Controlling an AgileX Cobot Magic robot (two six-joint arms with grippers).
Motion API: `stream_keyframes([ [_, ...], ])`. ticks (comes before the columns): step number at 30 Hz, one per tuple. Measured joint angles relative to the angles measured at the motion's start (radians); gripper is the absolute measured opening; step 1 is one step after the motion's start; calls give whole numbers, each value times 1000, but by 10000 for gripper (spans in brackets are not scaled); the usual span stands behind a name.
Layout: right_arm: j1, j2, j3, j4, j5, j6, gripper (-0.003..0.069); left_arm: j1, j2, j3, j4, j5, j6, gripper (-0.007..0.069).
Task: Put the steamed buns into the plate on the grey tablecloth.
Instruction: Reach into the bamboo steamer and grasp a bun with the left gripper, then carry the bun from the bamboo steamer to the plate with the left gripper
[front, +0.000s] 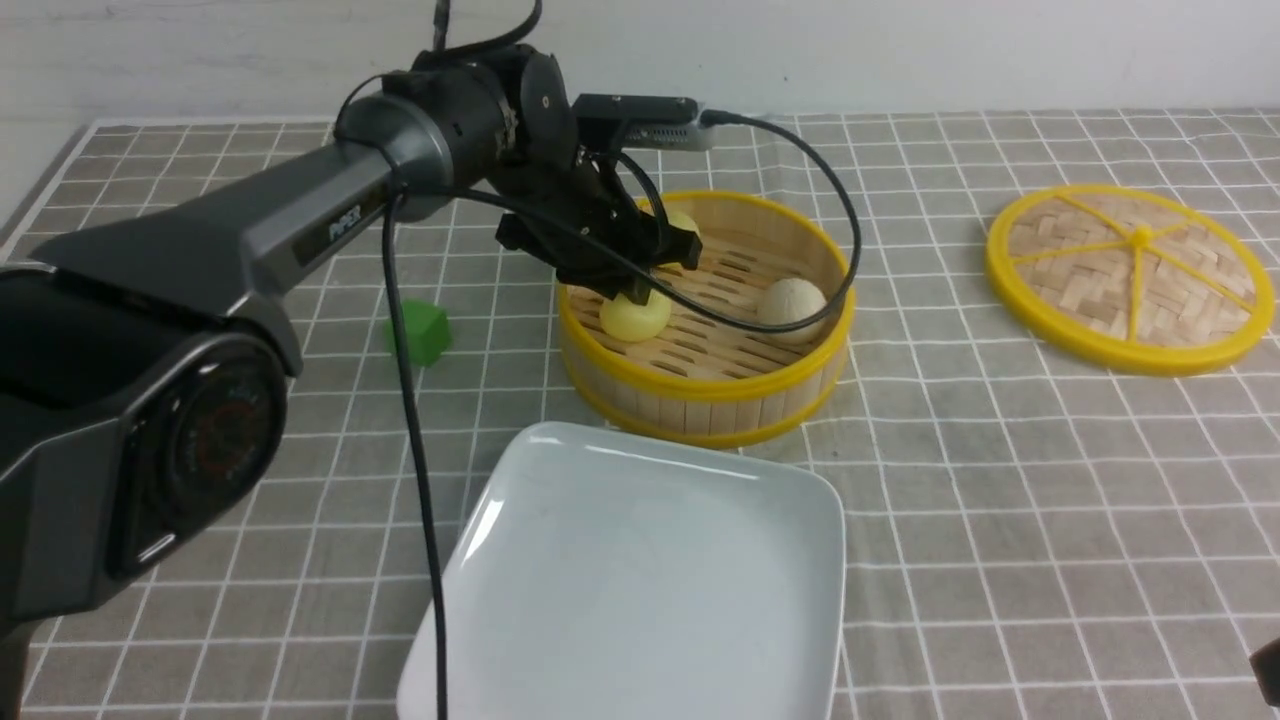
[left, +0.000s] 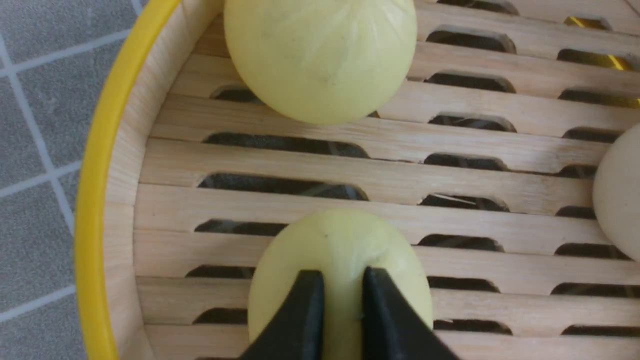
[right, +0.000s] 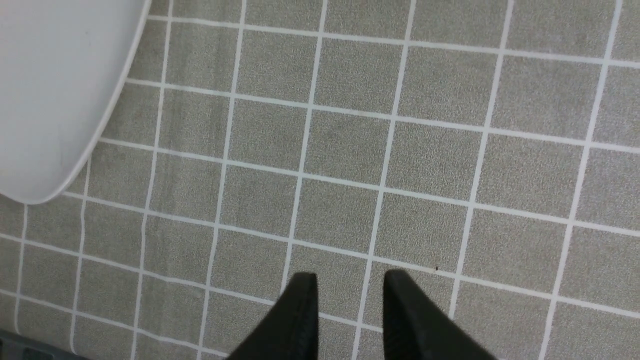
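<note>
Three steamed buns lie in the round bamboo steamer basket (front: 700, 385). My left gripper (front: 640, 292) reaches into the basket, and its black fingers are closed tight on the near pale yellow bun (front: 635, 316). In the left wrist view the gripper (left: 343, 274) pinches this bun (left: 340, 240), which still rests on the slats. The second pale yellow bun (left: 320, 55) lies further in and is partly hidden behind the arm in the front view (front: 684, 220). The off-white bun (front: 792, 300) sits at the basket's right side. The white square plate (front: 640, 580) lies empty on the grey tablecloth (front: 1000, 500), in front of the basket. My right gripper (right: 350, 276) is partly open and empty over the cloth.
A green cube (front: 420, 330) sits left of the basket. The flat woven lid (front: 1130, 280) lies at the far right. A corner of the plate (right: 50, 100) shows in the right wrist view. The left arm's black cable (front: 410, 420) hangs down across the plate's left edge.
</note>
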Motion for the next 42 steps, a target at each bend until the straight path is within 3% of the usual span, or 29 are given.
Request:
stream_keyframes([
  [2,0,0,0,0,0,0,213,0,-16,-12,3,45,0,27],
  [10,0,0,0,0,0,0,223,0,-189,-165,12,360,0,21],
  [16,0,0,0,0,2,0,227,0,-369,-141,22,402,-29,21],
  [21,0,0,0,0,17,0,227,0,-549,124,36,403,-79,21],
  [23,0,0,0,0,21,0,216,0,-640,329,24,405,-84,21],
  [28,0,0,-1,0,23,0,147,0,-729,645,-18,350,-86,21],
  [31,0,0,-1,0,23,-1,83,0,-731,783,-35,230,-86,22],
  [36,0,0,-3,1,23,-5,-10,0,-686,880,-43,81,-81,22],
  [42,0,0,-3,3,23,-7,-13,-5,-637,883,-73,22,-78,22],
])
